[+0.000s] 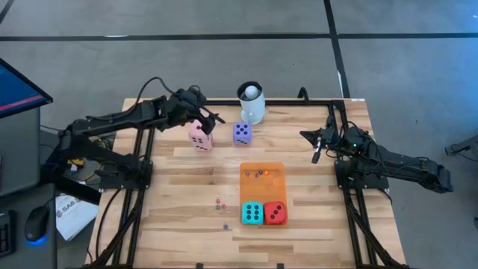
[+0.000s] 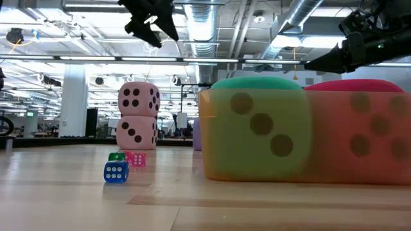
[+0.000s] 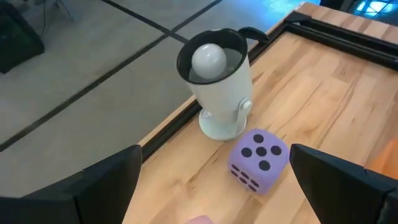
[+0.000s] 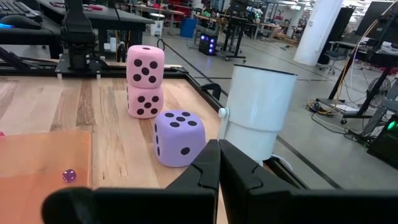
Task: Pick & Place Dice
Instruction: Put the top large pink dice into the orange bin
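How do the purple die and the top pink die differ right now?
Colour: the purple die is lilac, the top pink die pale pink. Support: the purple die sits directly on the table; the top pink die is stacked on another pink die. The purple die stands nearer the white lamp. Both are soft cubes with black pips.

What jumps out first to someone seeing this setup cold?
Probably the two pink dice stacked one on the other near the table's far left, with the open left gripper hovering just above them. Next to them sit a purple die and a white lamp with a bulb inside. Nearer the front, a teal die and a red die stand side by side in the orange bin.
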Tool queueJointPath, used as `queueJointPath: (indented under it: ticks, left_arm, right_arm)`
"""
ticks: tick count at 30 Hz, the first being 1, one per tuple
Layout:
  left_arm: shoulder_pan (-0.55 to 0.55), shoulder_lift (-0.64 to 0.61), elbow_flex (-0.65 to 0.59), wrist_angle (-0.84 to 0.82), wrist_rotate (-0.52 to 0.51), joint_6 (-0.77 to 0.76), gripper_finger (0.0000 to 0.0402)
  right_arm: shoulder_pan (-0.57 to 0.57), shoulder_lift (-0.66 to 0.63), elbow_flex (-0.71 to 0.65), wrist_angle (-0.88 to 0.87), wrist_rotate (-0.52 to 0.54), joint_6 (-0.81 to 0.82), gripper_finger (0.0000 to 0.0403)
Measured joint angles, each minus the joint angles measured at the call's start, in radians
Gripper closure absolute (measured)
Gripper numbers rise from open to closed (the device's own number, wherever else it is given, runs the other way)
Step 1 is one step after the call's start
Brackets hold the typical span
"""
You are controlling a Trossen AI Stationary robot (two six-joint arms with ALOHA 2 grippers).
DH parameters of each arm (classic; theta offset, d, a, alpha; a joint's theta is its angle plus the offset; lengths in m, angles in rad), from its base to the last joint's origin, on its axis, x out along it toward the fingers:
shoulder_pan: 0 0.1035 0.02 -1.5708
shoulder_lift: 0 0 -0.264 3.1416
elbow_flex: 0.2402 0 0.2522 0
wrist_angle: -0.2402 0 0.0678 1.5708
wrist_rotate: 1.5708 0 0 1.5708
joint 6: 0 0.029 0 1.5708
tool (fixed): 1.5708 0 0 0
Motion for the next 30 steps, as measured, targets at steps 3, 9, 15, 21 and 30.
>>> queueJointPath:
  ticks: [3, 9, 15, 21, 30]
  left_arm:
    - [0.0, 0.013, 0.039, -0.044, 0.0, -0.063, 0.0002]
    - [0.0, 0.017, 0.092, -0.119, 0.0, -0.136, 0.0002]
    - [0.0, 0.016, 0.116, -0.18, 0.0, -0.242, 0.0002]
    - [0.019, 0.025, 0.115, -0.27, 0.001, -0.356, 0.0002]
    - [0.041, 0.105, 0.114, -0.329, 0.002, -0.377, 0.0002]
  right_arm:
    - [0.0, 0.0, 0.0, 0.0, 0.0, 0.0, 0.0403]
    - [0.0, 0.0, 0.0, 0.0, 0.0, 0.0, 0.0403]
    - [0.0, 0.0, 0.0, 0.0, 0.0, -0.001, 0.0403]
    - [0.0, 0.0, 0.0, 0.0, 0.0, -0.002, 0.0403]
    - [0.0, -0.001, 0.0, 0.0, 0.0, 0.0, 0.0403]
